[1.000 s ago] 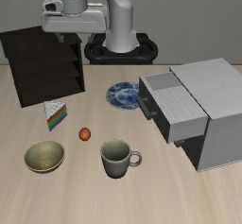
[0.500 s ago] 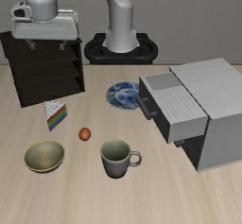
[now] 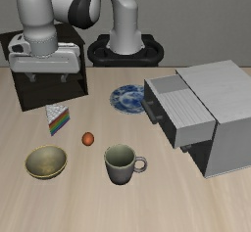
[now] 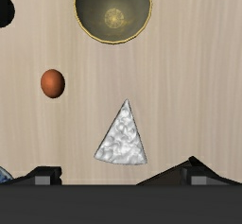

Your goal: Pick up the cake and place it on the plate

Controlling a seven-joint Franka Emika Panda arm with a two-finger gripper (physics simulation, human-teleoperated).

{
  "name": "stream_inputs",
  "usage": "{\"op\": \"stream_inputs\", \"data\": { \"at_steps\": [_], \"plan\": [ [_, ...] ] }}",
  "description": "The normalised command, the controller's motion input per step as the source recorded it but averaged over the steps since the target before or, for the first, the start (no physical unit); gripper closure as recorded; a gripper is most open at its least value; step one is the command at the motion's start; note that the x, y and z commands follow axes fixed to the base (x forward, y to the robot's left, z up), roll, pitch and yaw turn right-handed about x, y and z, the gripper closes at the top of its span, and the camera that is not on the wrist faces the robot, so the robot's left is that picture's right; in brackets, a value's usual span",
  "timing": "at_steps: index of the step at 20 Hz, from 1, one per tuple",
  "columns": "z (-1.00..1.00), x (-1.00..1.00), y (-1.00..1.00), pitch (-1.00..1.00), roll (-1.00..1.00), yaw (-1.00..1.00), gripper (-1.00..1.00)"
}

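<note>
Now the hand [image 3: 46, 77] hangs open and empty, straight above the cake slice [image 4: 123, 138] on the table [image 4: 194, 86], probably so that it can descend and grasp it.

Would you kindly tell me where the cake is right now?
The cake sits on the table toward the exterior view's left, between the dark shelf unit and the bowl, with the small brown ball nearby.

You see pale wood-grain worktop [image 3: 196, 208]. Black shelf unit [image 3: 31, 87] at exterior view's left, far side. Grey cabinet [image 3: 231, 104] at exterior view's right, drawer [image 3: 181, 114] pulled out. Backdrop grey. Light even.
</note>
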Motion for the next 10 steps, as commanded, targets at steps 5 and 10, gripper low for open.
{"op": "stream_inputs", "data": {
  "at_steps": [5, 10],
  "plan": [
    [-1.00, 0.00, 0.00, 0.00, 0.00, 0.00, -1.00],
    [-1.00, 0.00, 0.00, 0.00, 0.00, 0.00, -1.00]
  ]
}}
